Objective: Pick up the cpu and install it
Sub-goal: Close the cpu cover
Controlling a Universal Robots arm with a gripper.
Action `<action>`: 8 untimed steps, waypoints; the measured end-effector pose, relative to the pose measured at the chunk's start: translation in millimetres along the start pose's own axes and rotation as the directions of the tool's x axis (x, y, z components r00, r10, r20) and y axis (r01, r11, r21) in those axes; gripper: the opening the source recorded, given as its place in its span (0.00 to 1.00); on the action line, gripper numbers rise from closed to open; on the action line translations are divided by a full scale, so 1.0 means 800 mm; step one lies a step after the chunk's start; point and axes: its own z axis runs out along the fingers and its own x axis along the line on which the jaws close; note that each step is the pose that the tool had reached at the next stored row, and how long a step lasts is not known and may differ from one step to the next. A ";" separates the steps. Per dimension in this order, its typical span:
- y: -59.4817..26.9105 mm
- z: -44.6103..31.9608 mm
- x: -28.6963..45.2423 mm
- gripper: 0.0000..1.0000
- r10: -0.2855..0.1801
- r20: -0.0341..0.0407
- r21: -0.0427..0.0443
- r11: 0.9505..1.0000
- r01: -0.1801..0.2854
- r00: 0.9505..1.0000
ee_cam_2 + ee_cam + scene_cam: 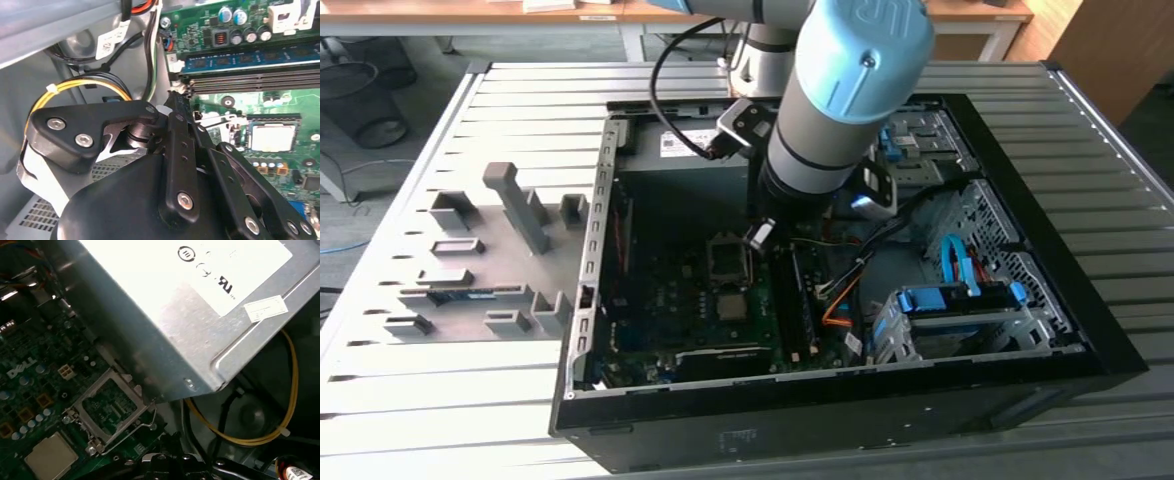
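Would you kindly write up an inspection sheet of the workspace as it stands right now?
Surface: ribbed metal table carrying an open computer case.
Job's things: cpu lies flat on the motherboard, beside the open socket frame; not held.
Clutter: grey fixture blocks on the table at the exterior view's left.
Grippers: gripper hangs inside the case above the motherboard, near the socket; fingers fully shut, holding nothing.
Cables: yellow wire loops beside the power supply; blue cables by the drive cage.
Surroundings: wooden benches behind the table.
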 end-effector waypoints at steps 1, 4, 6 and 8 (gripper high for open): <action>0.001 0.0005 -0.0011 0.10 0.004 0.001 0.001 1.000 -0.004 1.000; 0.003 0.0017 -0.0038 0.10 0.014 0.003 0.003 1.000 -0.014 1.000; 0.004 0.0023 -0.0048 0.10 0.020 -0.001 0.008 1.000 -0.020 1.000; 0.007 0.0033 -0.0046 0.10 0.023 -0.003 0.012 1.000 -0.023 1.000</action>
